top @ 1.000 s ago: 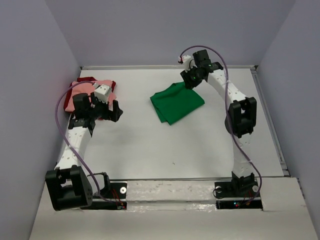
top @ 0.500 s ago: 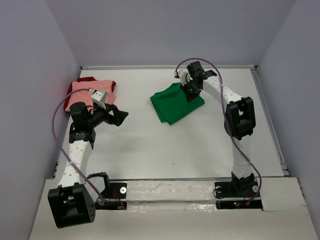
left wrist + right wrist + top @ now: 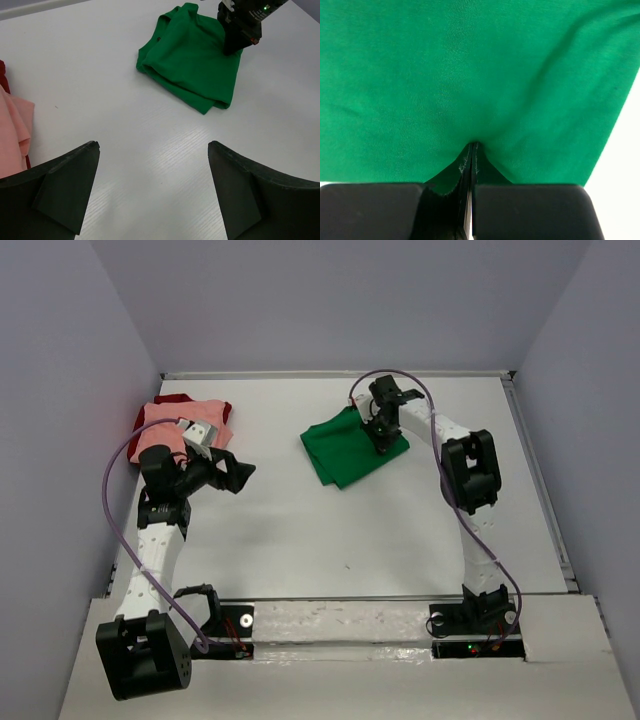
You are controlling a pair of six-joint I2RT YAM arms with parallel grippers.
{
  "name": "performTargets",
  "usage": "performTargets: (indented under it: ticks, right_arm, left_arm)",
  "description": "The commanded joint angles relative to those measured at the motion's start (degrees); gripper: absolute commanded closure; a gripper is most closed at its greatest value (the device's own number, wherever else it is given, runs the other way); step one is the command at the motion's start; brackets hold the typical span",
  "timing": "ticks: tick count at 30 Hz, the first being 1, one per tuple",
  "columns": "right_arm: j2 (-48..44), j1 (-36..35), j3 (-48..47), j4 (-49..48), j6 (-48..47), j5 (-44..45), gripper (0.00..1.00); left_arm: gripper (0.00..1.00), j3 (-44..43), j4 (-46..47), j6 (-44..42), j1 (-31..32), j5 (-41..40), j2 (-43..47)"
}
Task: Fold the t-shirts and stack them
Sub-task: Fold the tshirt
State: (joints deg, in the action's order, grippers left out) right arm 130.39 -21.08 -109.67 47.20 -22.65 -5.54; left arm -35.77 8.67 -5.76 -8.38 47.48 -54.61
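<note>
At upper centre of the overhead frame, the right claw (image 3: 383,437) pinches the folded green t-shirt (image 3: 345,452) lying on the surface (image 3: 330,530), while the left claw (image 3: 236,472) stands spread and empty; the judged step is stacking, so the next move calls for a fold-preserving lift to the upper-left pile, and the count is three shirts: one green, one pink t-shirt (image 3: 178,430) and one dark red t-shirt (image 3: 168,399).

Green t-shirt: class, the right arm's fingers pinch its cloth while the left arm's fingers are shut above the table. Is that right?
No: the left fingers stand wide open above the table, as the left wrist view shows. The right fingers do pinch the green t-shirt.
</note>
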Motion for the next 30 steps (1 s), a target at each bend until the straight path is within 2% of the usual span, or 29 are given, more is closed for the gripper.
performTargets:
  ticks: [1, 6, 15, 26, 30]
  right_arm:
    - [0.57, -0.01, 2.61, -1.14, -0.9, 0.89, 1.0]
    - [-3.03, -0.01, 10.15, -2.29, -0.72, -0.7, 1.0]
    - [-7.95, -2.55, 13.95, -0.44, 0.15, -5.0, 1.0]
    - [-9.8, -5.81, 10.62, 2.81, 0.33, -7.03, 1.0]
    - [-10.24, -6.34, 9.82, 3.6, -0.19, -4.31, 1.0]
  left_arm:
    - [0.01, -2.02, 0.65, -1.1, -0.41, 0.15, 0.47]
    - [0.01, -2.46, -0.67, -1.27, -0.41, 0.33, 0.91]
    - [0.01, -3.96, -2.34, -2.24, -0.32, -0.73, 1.44]
    - [0.01, -5.54, -3.48, -2.06, -0.32, -0.2, 0.03]
    - [0.01, -5.45, -3.57, -2.15, -0.41, -0.02, 0.47]
